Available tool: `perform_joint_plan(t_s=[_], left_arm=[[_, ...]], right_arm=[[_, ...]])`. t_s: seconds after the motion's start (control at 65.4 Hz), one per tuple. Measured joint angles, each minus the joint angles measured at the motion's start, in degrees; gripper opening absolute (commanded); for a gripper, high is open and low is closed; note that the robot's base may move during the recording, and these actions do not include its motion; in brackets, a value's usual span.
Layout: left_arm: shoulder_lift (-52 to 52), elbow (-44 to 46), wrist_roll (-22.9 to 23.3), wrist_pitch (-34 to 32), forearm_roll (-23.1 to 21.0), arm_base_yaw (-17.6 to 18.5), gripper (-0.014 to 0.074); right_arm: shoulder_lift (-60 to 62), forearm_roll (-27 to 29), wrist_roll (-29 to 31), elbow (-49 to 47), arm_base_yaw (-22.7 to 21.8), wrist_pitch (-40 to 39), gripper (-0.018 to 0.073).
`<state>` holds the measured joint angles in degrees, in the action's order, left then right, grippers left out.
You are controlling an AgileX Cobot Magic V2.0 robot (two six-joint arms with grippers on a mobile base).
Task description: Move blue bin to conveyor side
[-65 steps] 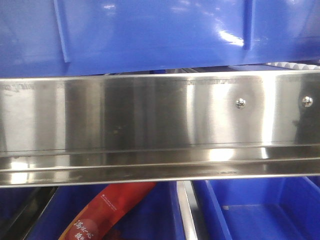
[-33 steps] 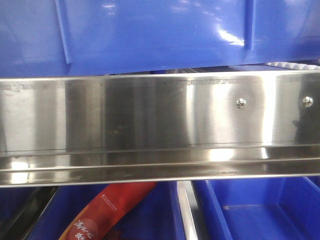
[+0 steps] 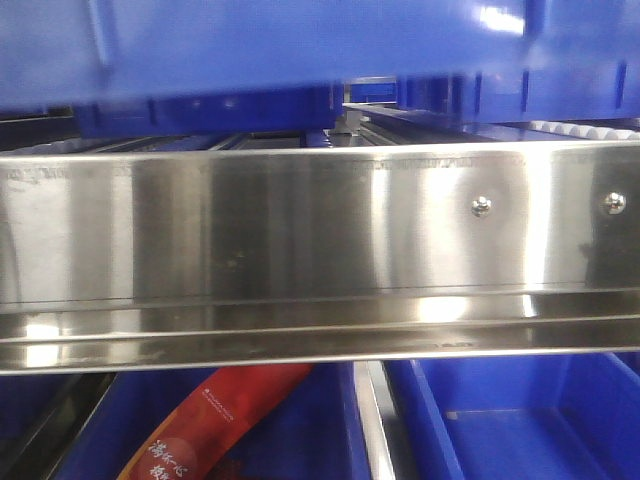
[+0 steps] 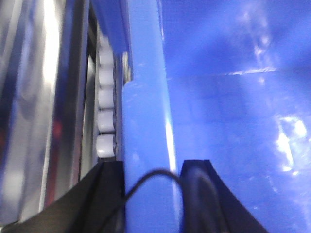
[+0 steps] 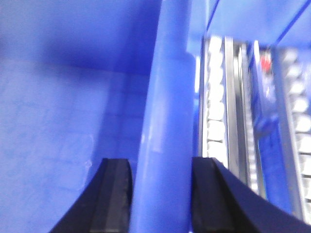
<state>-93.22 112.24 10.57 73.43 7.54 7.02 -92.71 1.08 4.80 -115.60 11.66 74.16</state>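
Steel rack (image 3: 300, 240) below blue bin (image 3: 250, 40), frontally

Shiny stainless-steel rail rack (image 3: 300, 250), two screws (image 3: 481, 207), white rollers (image 4: 106, 121), lower blue crates (image 3: 520, 420), red packet (image 3: 215, 420), bright glare

Red packet (image 3: 215, 420), lying in the lower left blue crate (image 3: 325, 430): one line of pale Chinese characters runs along its length, too slanted and cut off by the picture's edge to read with certainty. A short line of tiny white print sits above them, illegible. Steel rail (image 3: 300, 240): faint stamped marks along the top edge at far left and centre-right, too small to read.
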Motion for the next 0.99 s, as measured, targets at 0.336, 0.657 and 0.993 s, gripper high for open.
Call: perform_joint_plan(t_s=[0.336,0.657,0.993], left_arm=[[8.93,-1.85,0.00,0.23,-0.10,0.00,-0.0009],[18.55,-16.69,0.00,0.64,-2.02,0.00,-0.0009],[24.04,-20.53,0.11,1.16,-4.23,0.00,-0.0009]], right_arm=[[8.63,3.04,-1.06,2.31,0.00,-0.01,-0.0078],[20.49,5.19,-1.62,21.30,0.00,-0.03,-0.0078],[28.58,5.97,-2.22,30.32,0.00,0.06,-0.0078]])
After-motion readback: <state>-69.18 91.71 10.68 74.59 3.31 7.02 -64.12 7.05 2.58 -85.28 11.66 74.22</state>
